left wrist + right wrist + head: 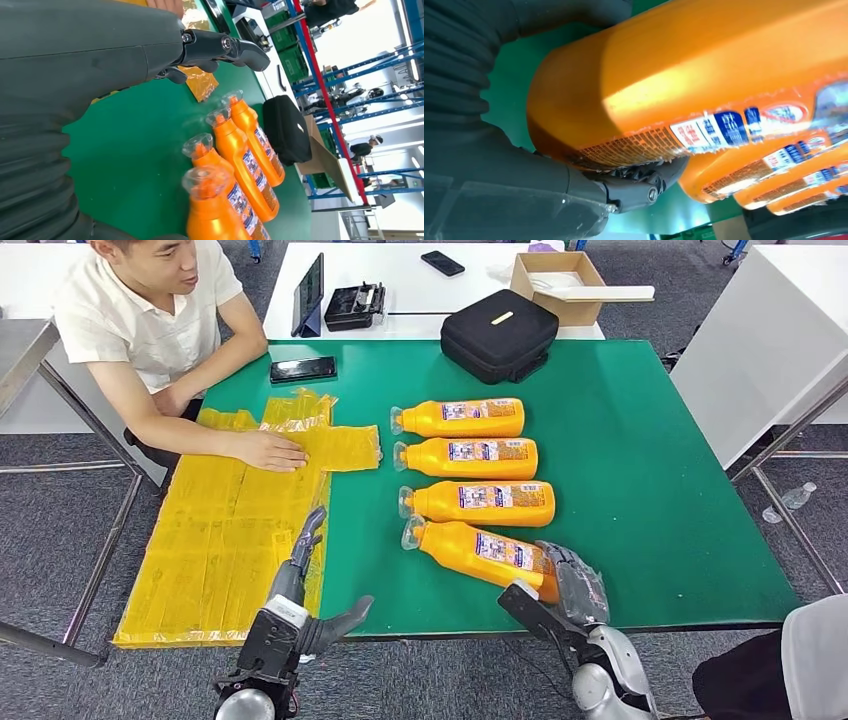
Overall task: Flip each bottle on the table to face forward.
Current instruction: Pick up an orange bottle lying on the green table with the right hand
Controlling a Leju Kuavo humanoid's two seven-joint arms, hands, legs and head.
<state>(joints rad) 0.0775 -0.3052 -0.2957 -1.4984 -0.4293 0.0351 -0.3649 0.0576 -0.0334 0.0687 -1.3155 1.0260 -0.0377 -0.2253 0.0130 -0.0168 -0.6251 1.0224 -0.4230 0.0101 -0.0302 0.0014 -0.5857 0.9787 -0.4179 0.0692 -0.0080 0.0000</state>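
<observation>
four orange bottles (470,460) lying in a row on the green table (650,490), caps toward the yellow sheet (220,530). nearest bottle (485,552) skewed out of line, base wrapped by the right hand (565,590), fingers closed around it. left hand (305,585) hovering over the table edge, fingers apart, holding nothing. probably first flip only beginning; other three not handled yet, label side unclear.

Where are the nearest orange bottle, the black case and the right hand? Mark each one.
nearest orange bottle (478,552), head view, on its label.
black case (498,332), head view, on its top panel.
right hand (562,585), head view, at the bottle's base end.
</observation>
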